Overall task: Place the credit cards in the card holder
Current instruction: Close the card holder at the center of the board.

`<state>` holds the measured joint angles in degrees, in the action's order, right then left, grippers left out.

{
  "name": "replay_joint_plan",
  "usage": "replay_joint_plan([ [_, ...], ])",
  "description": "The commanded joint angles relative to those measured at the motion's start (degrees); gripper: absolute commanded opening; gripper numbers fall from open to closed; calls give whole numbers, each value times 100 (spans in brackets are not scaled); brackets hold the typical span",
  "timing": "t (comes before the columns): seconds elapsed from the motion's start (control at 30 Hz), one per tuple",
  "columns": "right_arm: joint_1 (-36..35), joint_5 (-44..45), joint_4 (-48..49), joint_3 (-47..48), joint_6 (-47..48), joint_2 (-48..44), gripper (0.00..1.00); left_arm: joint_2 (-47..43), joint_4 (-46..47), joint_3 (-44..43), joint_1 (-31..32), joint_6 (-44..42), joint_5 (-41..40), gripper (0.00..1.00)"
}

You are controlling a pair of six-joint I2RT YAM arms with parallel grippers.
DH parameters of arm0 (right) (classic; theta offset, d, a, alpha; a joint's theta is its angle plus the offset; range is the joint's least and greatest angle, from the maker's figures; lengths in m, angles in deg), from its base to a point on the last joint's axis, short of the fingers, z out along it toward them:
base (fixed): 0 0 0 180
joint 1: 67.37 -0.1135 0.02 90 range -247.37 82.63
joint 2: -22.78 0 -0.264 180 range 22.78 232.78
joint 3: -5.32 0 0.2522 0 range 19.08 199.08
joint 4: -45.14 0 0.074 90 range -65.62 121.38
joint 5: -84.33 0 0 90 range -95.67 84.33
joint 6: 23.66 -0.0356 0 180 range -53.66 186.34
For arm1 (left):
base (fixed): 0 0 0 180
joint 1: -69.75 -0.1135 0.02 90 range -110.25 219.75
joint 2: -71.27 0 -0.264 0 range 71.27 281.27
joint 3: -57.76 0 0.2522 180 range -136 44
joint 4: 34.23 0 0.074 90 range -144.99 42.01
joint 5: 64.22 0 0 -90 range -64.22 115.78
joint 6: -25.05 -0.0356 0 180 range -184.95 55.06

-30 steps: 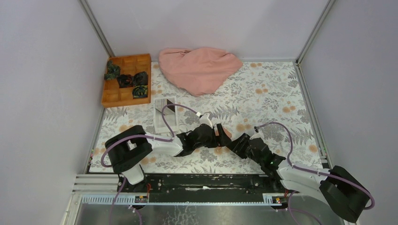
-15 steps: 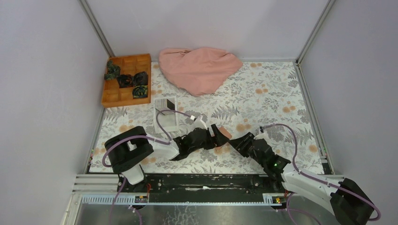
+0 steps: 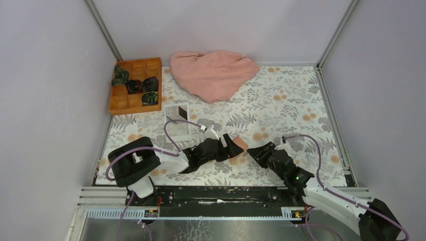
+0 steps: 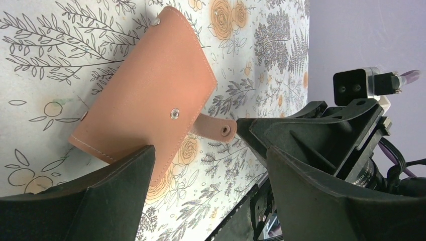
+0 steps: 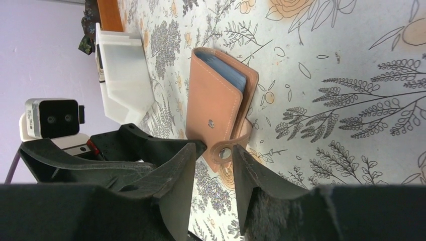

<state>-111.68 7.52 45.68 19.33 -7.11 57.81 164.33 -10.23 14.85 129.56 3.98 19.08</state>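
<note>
The reddish-brown card holder (image 3: 240,145) lies folded on the floral table between my two grippers. In the right wrist view the holder (image 5: 213,100) shows blue card edges (image 5: 228,70) tucked inside it, and its snap strap (image 5: 224,153) hangs loose. My right gripper (image 5: 216,150) is open a little, with the strap just past its tips. My left gripper (image 4: 210,153) is open wide, and the holder (image 4: 150,90) lies just beyond its left finger. In the top view the left gripper (image 3: 228,146) sits left of the holder and the right gripper (image 3: 257,150) sits right of it.
A white shallow tray (image 3: 177,131) stands just behind the left arm, with something flat and grey at its far end. An orange wooden compartment box (image 3: 131,103) holding dark items stands at the back left. A pink cloth (image 3: 213,73) lies at the back.
My right arm has drawn back to the right and towards the near edge, with its gripper still at the holder. My left gripper has turned slightly. More of the holder shows now.
</note>
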Motion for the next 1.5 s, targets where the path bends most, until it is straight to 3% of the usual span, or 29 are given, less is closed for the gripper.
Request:
replay_joint_plan([
  [0.0, -51, 322, -253, -461, -168, -170, 40, -155, -155, 11, 25, -9, -147, 90],
  [0.17, -51, 362, -507, -484, -226, -410, 39, -557, -270, -150, 30, -236, -375, 91],
  [0.37, -51, 387, -733, -524, -273, -613, 38, -1108, -1041, -382, 17, -866, -944, 92],
  [0.57, -59, 386, -615, -580, -322, -409, 33, -1253, -1281, -77, -259, -1091, -1079, 93],
  [0.83, -91, 334, -53, -625, -378, 218, 30, -697, -527, 326, -698, -1166, -467, 88],
  [1.13, -104, 368, 143, -666, -396, 421, 30, -449, 58, 398, -743, -1397, 79, 82],
  [1.47, -110, 360, 126, -687, -426, 367, 30, -36, -748, -45, -740, -1720, 223, 72],
])
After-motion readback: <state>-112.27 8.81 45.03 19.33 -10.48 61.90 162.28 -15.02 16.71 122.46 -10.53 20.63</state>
